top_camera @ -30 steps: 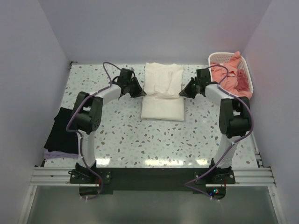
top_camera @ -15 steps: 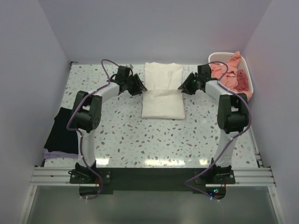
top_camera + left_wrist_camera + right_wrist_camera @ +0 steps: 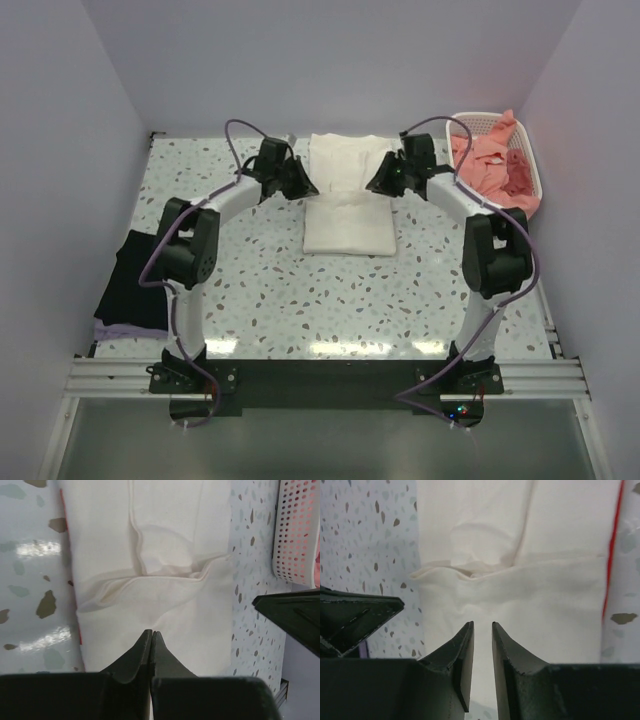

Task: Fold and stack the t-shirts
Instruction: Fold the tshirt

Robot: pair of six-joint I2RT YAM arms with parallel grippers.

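Folded cream t-shirt (image 3: 348,225), left claw (image 3: 151,634) pinched closed — right claw (image 3: 483,626) slightly parted

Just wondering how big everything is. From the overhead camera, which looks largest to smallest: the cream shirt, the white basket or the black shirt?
1. cream shirt, though the basket runs it close
2. white basket
3. black shirt, partly hidden behind the left arm
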